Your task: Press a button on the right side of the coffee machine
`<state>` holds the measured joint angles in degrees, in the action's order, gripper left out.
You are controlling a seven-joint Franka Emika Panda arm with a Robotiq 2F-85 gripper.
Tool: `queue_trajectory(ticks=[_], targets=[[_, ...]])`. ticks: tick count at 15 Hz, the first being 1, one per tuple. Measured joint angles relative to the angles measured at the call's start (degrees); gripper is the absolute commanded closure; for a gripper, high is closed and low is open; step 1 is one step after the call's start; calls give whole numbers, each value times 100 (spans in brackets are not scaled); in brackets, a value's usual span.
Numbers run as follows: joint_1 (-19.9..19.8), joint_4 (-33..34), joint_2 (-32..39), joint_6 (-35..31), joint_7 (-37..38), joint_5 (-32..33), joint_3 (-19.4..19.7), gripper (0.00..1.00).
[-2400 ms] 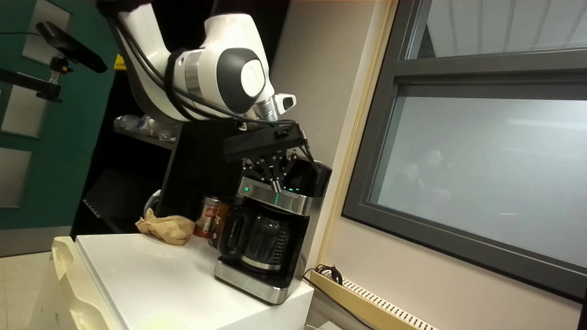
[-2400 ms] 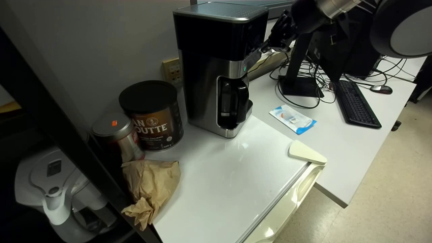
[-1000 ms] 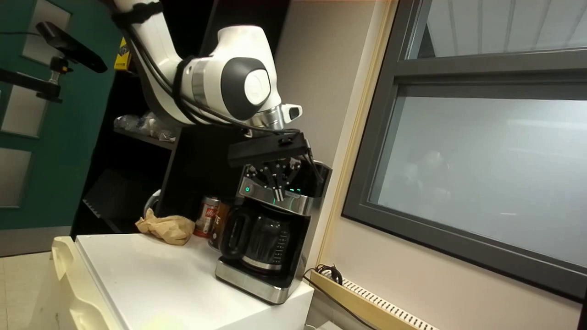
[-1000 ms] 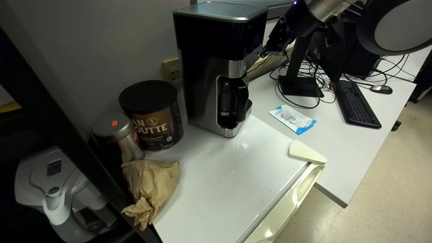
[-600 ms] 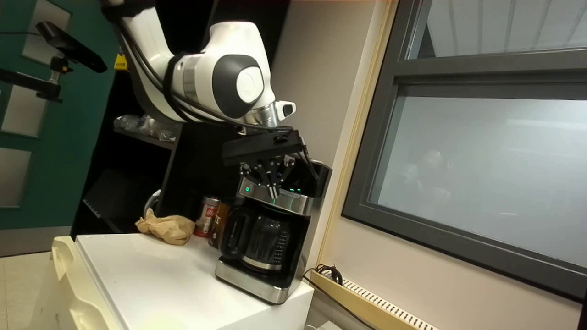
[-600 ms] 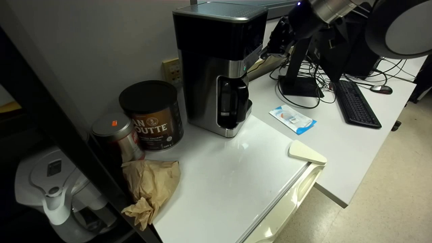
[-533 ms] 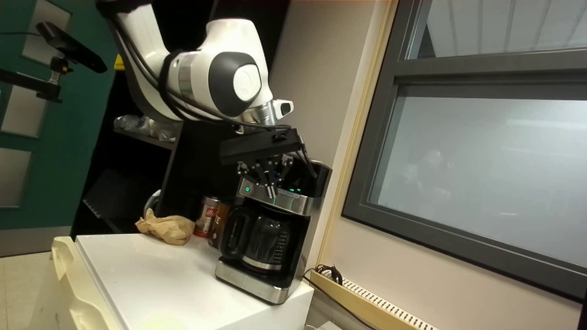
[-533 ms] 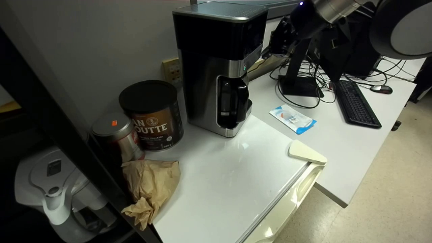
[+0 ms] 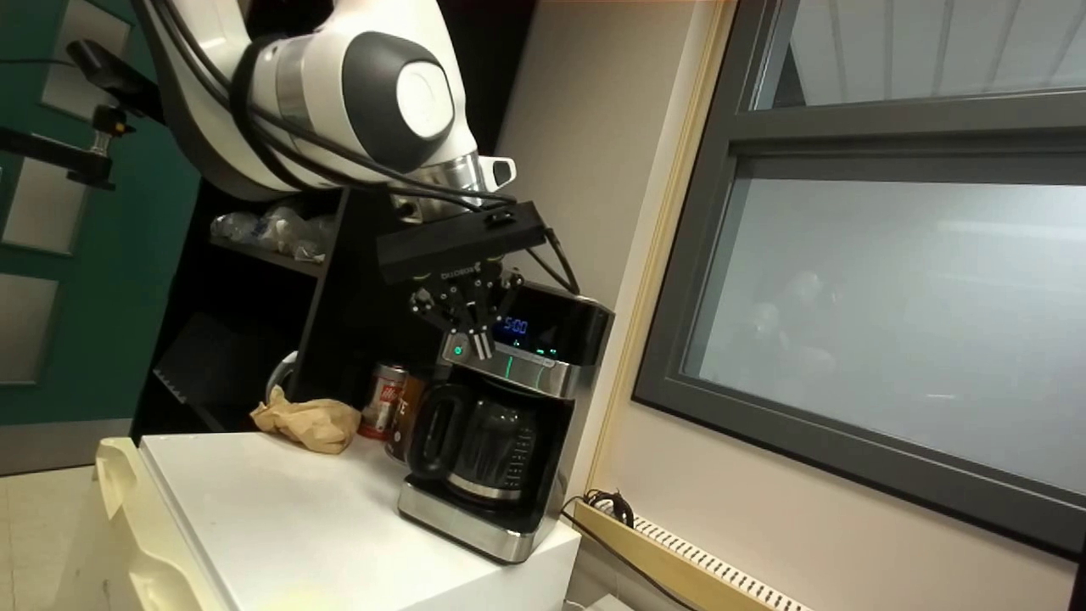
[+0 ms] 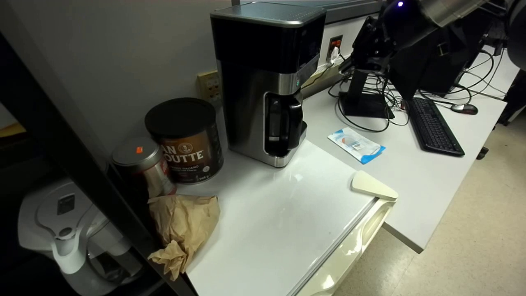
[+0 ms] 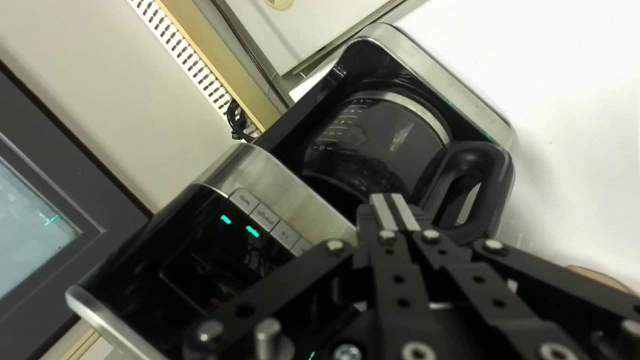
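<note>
White worktop (image 10: 279, 213) bears the coffee machine (image 10: 246, 102) near twelve o'clock in an exterior view. Pincer (image 11: 395, 212), tips pressed together on nothing, stands near the machine but apart. Advised: align with the outermost button (image 11: 245, 201), nine o'clock in the wrist view; push squarely. Jug (image 11: 377, 137) seated, fill not determinable; large can (image 10: 187, 152) lidded, contents unseen.

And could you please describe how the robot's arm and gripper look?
The arm is white, with a rounded dark grey cap bearing a white disc, a silvery wrist ring, black cables and a black strap. The gripper is black, with jointed fingers, silvery bolts, pale tips and ROBOTIQ lettering.
</note>
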<state>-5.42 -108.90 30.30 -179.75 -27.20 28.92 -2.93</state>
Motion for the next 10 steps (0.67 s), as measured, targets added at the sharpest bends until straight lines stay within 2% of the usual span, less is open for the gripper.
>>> queue_trajectory(ticks=[4,10], targets=[[48,-489,-375,-87,-259,418,165,100],[27,-1007,-755,-140,-659,943,216,100]])
